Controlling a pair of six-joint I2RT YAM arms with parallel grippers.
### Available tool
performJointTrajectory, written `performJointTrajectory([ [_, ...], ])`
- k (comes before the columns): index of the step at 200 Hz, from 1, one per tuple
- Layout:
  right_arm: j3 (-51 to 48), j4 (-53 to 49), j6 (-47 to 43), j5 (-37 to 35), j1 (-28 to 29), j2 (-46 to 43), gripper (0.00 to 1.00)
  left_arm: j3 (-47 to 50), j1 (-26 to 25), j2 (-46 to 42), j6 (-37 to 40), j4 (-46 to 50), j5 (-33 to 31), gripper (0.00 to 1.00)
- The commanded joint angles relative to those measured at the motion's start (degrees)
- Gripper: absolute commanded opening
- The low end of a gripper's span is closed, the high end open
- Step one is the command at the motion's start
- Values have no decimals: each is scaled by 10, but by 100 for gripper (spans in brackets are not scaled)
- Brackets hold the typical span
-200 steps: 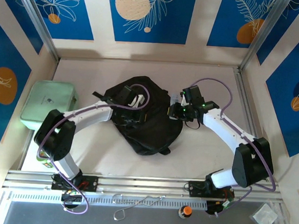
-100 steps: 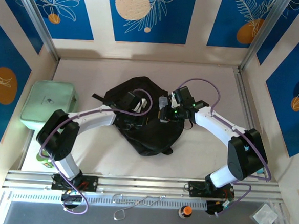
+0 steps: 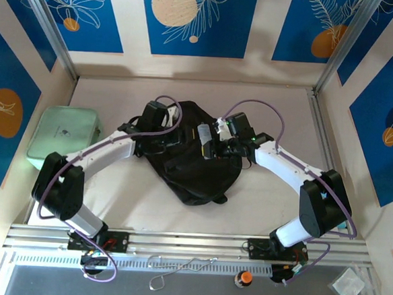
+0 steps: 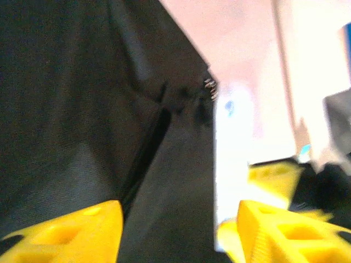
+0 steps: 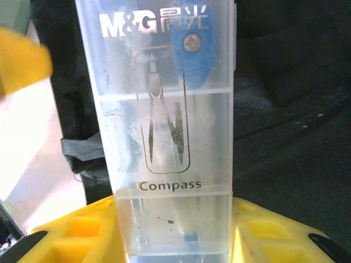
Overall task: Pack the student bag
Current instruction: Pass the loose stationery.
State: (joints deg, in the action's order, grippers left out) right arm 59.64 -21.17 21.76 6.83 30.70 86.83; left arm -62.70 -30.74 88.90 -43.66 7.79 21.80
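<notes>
Top view: the student bag (image 3: 189,162) lies mid-table (image 3: 266,206), with a mint-green case (image 3: 64,133) at the left edge. The left gripper (image 3: 165,128) and right gripper (image 3: 210,144) both hover over the bag's far half, their jaws too small to read.

Left wrist view: this claw's yellow fingers (image 4: 71,233) stand apart with nothing between them, over black fabric and a zip (image 4: 147,153).

Right wrist view: this claw is clamped on a clear compass box (image 5: 164,126), its "Compass" print legible, with the bag behind.

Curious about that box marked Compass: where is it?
Right wrist view: the compass box stands clamped in the right tool, over the black student bag.
</notes>
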Motion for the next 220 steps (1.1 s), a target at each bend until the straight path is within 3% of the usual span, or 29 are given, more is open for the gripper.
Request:
performJointTrajectory([
  [1,14,9,-23,29,12,-1,32,-1,4,11,-80,-92,63,61],
  [28,15,14,-25,37,18,2,32,-3,4,31,-102,-112,63,61],
  [58,12,24,-25,47,21,-1,32,-9,4,60,-110,-108,60,52],
  [98,12,27,-24,53,27,2,33,-13,5,74,-127,-137,79,32],
  [121,13,32,8,71,12,-11,43,-12,8,75,-139,-143,87,16],
  [142,-2,64,55,106,-15,-40,67,4,23,67,-170,-186,106,12],
  [161,-31,117,115,136,-36,-66,80,26,37,57,-215,-262,120,12],
  [196,-83,287,337,227,-86,-65,82,60,43,45,-299,-408,105,12],
  [220,-71,311,392,227,-83,-51,82,70,46,49,-340,-487,91,12],
])
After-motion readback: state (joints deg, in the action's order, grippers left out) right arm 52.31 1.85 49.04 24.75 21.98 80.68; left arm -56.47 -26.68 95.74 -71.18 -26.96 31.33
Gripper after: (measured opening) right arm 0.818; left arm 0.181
